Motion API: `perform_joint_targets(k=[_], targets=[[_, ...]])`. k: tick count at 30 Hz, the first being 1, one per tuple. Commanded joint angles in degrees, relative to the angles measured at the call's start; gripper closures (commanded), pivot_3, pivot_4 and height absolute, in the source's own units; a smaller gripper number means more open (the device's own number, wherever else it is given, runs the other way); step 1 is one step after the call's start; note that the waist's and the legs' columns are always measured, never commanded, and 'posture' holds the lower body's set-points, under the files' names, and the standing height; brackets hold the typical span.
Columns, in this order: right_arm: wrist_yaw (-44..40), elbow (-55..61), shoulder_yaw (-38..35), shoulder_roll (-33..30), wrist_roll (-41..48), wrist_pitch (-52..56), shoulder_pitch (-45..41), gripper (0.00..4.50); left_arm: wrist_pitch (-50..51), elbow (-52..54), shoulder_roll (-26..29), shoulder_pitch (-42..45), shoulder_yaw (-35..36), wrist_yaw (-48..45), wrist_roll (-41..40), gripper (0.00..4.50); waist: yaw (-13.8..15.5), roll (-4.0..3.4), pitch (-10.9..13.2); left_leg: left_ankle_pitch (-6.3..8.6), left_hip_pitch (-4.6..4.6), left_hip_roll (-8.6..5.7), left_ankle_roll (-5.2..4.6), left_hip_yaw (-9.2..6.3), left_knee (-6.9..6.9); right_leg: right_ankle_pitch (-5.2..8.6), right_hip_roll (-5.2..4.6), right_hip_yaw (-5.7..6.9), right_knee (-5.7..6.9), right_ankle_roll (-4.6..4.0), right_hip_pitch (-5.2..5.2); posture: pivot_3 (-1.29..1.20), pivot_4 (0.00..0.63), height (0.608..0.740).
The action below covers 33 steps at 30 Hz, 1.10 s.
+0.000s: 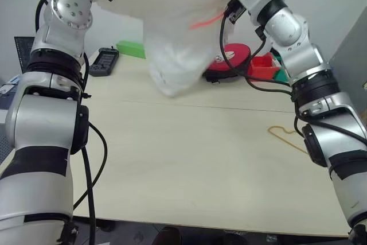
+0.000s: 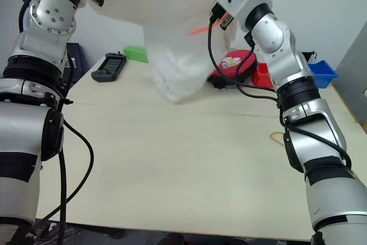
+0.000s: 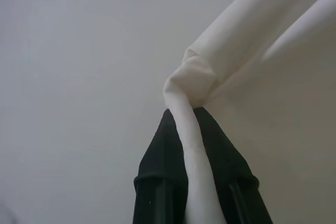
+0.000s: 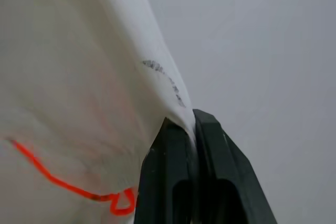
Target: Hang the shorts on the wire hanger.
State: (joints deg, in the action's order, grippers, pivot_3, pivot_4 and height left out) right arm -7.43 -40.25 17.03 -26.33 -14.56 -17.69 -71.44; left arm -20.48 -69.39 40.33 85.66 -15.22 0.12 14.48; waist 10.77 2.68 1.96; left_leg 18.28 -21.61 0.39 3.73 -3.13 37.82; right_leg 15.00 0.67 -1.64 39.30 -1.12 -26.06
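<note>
The white shorts (image 1: 172, 38) hang stretched high above the table between my two raised arms, their lower part drooping down to the tabletop at the back. A thin red-orange mark (image 4: 63, 184) runs across the fabric. My left gripper (image 3: 184, 115) is shut on a bunched edge of the shorts (image 3: 191, 74). On the other side, my right gripper (image 4: 190, 120) is shut on the opposite edge. The yellow-orange wire hanger (image 1: 285, 137) lies flat on the table at the right, partly hidden behind my right forearm.
The light wooden table (image 1: 189, 170) spreads out in front. At its back stand a black device (image 1: 103, 61), a green box (image 1: 131, 49), a red round object (image 1: 229, 61), a red bin (image 1: 264, 64) and a blue bin (image 2: 321, 73).
</note>
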Motion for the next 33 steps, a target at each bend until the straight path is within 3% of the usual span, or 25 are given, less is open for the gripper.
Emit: perform_joint_targets(k=[1, 5, 7, 9, 11, 17, 25, 33], targets=[[-5.88, 6.91, -1.34, -1.63, 1.17, 3.53, 11.39, 4.45, 5.97, -4.55, 2.94, -7.25, 3.87, -12.81, -2.48, 4.50, -0.05, -0.07, 0.03, 0.00, -0.04, -0.07, 0.00, 0.01, 0.00, 0.01, 0.03, 0.36, -0.35, 0.04, 0.19, 0.38, 0.000, 0.740], [-20.83, 18.98, 2.25, -3.74, 1.82, 15.98, 25.23, 4.45, 9.66, -0.18, 2.12, -21.54, 1.70, -38.90, -4.28, 4.50, -0.08, -0.22, 0.19, -0.20, 0.05, -0.24, -0.15, -0.08, 0.50, -0.35, -0.17, 0.75, -0.50, 0.75, 0.71, 0.38, 0.000, 0.740], [-28.82, 24.77, 4.33, -6.68, 2.21, 21.60, 31.59, 4.45, 11.50, 13.36, 5.41, -35.76, -2.31, -57.49, -6.47, 4.50, -0.16, -0.40, 0.27, -0.24, 0.31, -0.21, -0.22, -0.18, 0.95, -0.40, -0.04, 0.77, -0.30, 0.81, 1.03, 0.38, 0.000, 0.740], [-35.29, 30.82, 5.18, -8.80, 4.15, 27.69, 36.74, 4.45, 14.40, 29.16, 9.06, -47.57, -2.10, -64.97, -9.94, 4.50, -0.74, -1.12, 0.37, -0.05, 1.22, -0.10, -0.64, -0.21, 0.91, -0.37, 0.00, 0.71, -0.34, 0.78, 2.00, 0.37, 0.000, 0.740], [-40.80, 36.68, 5.99, -11.07, 5.62, 32.98, 40.75, 4.45, 20.59, 40.75, 11.24, -54.07, 0.05, -66.97, -12.48, 4.50, -0.89, -1.04, 0.48, 0.10, 1.90, 0.07, -0.87, -0.19, 0.94, -0.22, 0.05, 0.71, -0.31, 0.66, 2.61, 0.37, 0.000, 0.740], [-52.14, 49.57, 9.40, -19.41, 6.05, 38.81, 50.26, 4.45, 30.85, 58.29, 16.76, -63.59, 0.54, -73.58, -15.35, 4.50, -0.92, -1.58, 0.12, 0.29, 2.01, 0.21, -1.29, -0.70, 1.06, -0.06, 0.30, 0.85, -0.17, 0.47, 2.93, 0.37, 0.000, 0.740], [-57.47, 57.34, 8.52, -23.08, 8.72, 44.49, 54.47, 4.45, 29.87, 67.00, 23.01, -71.40, -1.01, -79.87, -14.92, 4.50, -1.40, -1.58, 0.13, 0.48, 2.16, 0.26, -1.64, -0.74, 1.05, 0.05, 0.45, 0.85, -0.17, 0.33, 2.89, 0.35, 0.000, 0.740], [-63.21, 64.51, 7.81, -27.92, 15.39, 51.09, 58.09, 4.45, 29.51, 67.59, 21.56, -70.03, -1.97, -80.37, -13.72, 4.50, -1.06, -1.57, 0.12, 0.49, 2.13, 0.22, -1.64, -0.72, 1.06, 0.12, 0.40, 0.95, -0.26, 0.45, 2.92, 0.34, 0.000, 0.740]])
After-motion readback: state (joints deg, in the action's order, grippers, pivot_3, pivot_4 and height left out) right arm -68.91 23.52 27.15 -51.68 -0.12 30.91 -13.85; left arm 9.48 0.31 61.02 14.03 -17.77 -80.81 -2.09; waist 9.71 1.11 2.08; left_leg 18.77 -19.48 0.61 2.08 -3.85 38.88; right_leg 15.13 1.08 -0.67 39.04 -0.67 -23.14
